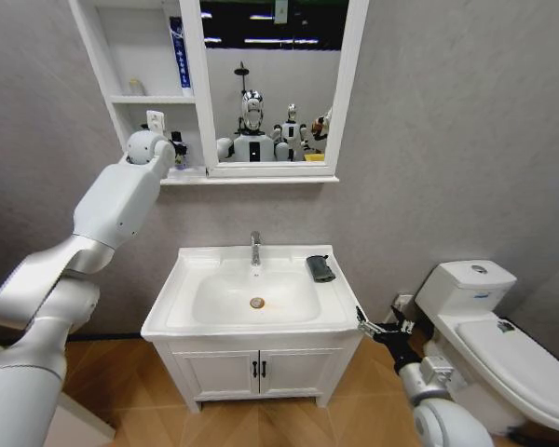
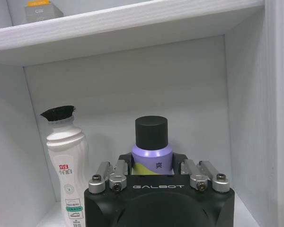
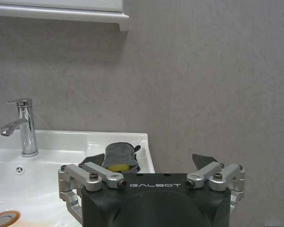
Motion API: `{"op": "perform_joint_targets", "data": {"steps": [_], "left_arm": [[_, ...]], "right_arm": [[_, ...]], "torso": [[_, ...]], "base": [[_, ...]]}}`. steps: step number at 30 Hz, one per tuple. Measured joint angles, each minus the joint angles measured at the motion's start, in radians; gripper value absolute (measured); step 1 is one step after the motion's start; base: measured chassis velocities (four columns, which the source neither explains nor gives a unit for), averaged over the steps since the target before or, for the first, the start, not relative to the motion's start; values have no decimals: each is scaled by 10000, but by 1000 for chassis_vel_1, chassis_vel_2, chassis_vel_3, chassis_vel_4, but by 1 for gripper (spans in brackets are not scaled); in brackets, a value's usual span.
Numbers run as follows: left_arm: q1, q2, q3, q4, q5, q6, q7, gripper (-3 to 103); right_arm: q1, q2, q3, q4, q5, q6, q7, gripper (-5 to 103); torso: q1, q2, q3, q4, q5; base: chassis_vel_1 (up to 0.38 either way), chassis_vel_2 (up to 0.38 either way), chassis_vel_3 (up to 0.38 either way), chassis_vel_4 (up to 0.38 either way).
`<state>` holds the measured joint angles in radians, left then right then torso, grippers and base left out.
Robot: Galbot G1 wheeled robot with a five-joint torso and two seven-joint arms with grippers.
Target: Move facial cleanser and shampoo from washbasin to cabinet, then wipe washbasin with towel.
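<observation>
My left gripper (image 2: 153,163) reaches into the lowest shelf of the white cabinet (image 1: 194,102) and is shut on a purple bottle (image 2: 151,135) with a black cap, standing upright on the shelf. A white bottle (image 2: 67,165) with a black top stands right beside it. I cannot tell which is the shampoo and which the facial cleanser. The dark towel (image 1: 320,268) lies folded on the washbasin (image 1: 168,317) at its back right corner. My right gripper (image 3: 148,163) hangs open, low off the basin's front right corner, apart from the towel (image 3: 119,156).
A chrome faucet (image 1: 255,248) stands at the back of the bowl. A white toilet (image 1: 489,326) sits close to my right arm. The two-door vanity (image 1: 261,368) is below the basin. A blue tube (image 1: 180,51) stands on the top shelf.
</observation>
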<state>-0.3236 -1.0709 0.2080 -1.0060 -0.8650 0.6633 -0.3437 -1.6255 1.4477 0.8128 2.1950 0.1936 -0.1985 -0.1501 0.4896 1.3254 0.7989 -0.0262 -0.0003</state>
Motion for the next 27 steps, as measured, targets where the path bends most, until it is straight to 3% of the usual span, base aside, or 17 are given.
{"op": "perform_joint_targets", "data": {"steps": [2, 10, 11, 13, 14, 16, 23, 24, 26, 27], "left_arm": [[1, 0, -1, -18, -2, 19, -7, 40], [-17, -15, -10, 109, 7, 34, -68, 72], [-17, -15, -10, 109, 7, 34, -68, 72], [-3, -2, -47, 69, 12, 28, -115, 84], [-3, -2, -47, 69, 12, 28, -115, 84], [156, 175, -244, -491, -129, 65, -268, 98], [804, 904, -676, -2308, -719, 327, -718, 100], [1100, 1198, -937, -3127, -1012, 429, -936, 100], [1123, 1221, -959, -3194, -1034, 437, -952, 100], [1412, 1503, -1222, -3930, -1321, 512, -1209, 100]], "right_arm": [[9, 1, -16, -11, -1, 0, -8, 100], [48, 43, -76, -93, -17, 0, -37, 100], [48, 43, -76, -93, -17, 0, -37, 100], [28, 46, -77, -101, -25, 0, -42, 100], [28, 46, -77, -101, -25, 0, -42, 100], [34, 45, -75, -101, -39, 0, -41, 100], [58, 87, -136, -105, -127, -13, -34, 100], [63, 105, -160, -106, -154, -21, -25, 100], [63, 105, -160, -106, -154, -21, -25, 100], [65, 121, -185, -106, -174, -24, -18, 100]], "torso": [[0, 0, 0, -1, 0], [0, 0, 0, 0, -1], [0, 0, 0, 0, -1], [0, 0, 1, -1, -1], [0, 0, 1, -1, -1], [0, 0, 0, -1, 0], [0, -1, 1, -1, -2], [1, -1, 0, 0, -2], [0, -1, 0, 0, -2], [0, 0, 0, -1, 0]], "base": [[0, 0, 0, 0], [0, 0, 0, 0], [0, 0, 0, 0], [0, 0, 0, 0], [0, 0, 0, 0], [0, 0, 0, 0], [0, 0, 0, 0], [0, 0, 0, 0], [0, 0, 0, 0], [0, 0, 0, 0]]}}
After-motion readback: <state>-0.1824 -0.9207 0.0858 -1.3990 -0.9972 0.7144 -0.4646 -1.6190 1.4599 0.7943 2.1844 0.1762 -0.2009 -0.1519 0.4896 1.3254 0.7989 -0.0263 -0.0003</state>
